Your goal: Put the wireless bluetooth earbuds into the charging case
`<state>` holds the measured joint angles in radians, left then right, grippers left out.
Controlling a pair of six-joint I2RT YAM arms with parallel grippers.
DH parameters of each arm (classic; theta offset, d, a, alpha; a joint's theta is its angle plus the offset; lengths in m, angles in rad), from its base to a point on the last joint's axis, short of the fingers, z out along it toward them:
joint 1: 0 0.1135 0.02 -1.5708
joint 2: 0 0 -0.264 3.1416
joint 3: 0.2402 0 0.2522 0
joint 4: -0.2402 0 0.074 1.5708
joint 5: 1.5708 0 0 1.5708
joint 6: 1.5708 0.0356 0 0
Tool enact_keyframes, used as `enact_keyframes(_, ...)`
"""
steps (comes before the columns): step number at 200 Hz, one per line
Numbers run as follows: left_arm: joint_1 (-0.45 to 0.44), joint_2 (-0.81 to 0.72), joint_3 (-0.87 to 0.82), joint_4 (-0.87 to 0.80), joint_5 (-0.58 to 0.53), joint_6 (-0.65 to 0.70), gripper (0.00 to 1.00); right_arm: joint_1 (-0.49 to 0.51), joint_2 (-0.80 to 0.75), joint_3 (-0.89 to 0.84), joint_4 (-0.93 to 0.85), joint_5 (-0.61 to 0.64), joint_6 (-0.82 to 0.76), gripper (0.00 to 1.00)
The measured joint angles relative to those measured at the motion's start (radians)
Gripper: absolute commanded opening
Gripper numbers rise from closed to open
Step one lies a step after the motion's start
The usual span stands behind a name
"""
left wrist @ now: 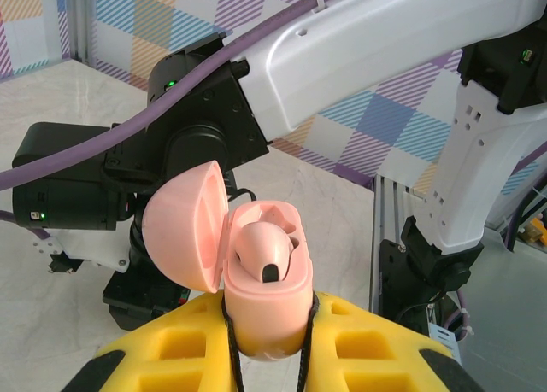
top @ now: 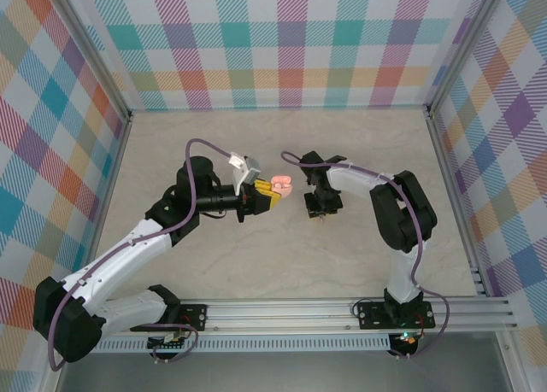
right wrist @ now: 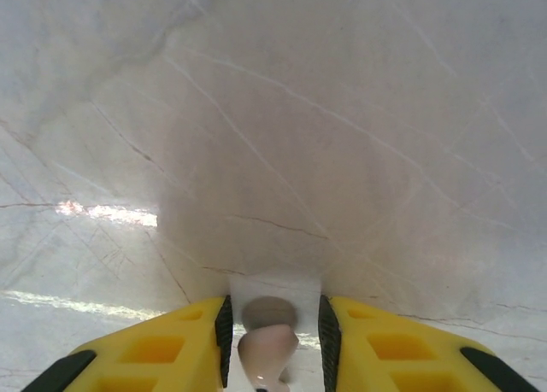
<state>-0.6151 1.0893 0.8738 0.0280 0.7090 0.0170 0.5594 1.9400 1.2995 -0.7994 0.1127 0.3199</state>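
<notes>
Centre of the table (top: 256,264) and both arms are in close. The left gripper (top: 263,192) is off the surface, its yellow fingers (left wrist: 376,345) pressed tight on the body of the pink charging case (left wrist: 265,302). That's a firm pinch, case upright between the pads. The lid (left wrist: 184,230) is swung wide open on its hinge, leaning off to one side. And there's a seated earbud (left wrist: 263,248) in there already, pale pink with a dark tip, nestled in one well of the case. From above, the charging case (top: 280,185) sits at the tip of the left gripper, about midway between the table's left and right edges.

Over to the right gripper (top: 323,207), just right of the case and apart from it, pointing down at the marble. In the wrist view the right gripper (right wrist: 273,305) has its yellow fingers (right wrist: 171,349) a little way apart. Between them sits a second earbud (right wrist: 267,351), pale pinkish-beige and small. It has a soft dark shadow on the table just beyond it. There's a sliver of space either side of the bud where it shows, and its lower end runs off the bottom of the view. Whether those pads are actually gripping it, I can't tell.
</notes>
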Motion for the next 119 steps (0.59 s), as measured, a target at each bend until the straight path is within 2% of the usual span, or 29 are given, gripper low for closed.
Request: enact_keyframes(119,0.000,0.011,0.000,0.000,0.006,0.000,0.04,0.003,0.000,-0.002,-0.027,-0.019,-0.018,0.23)
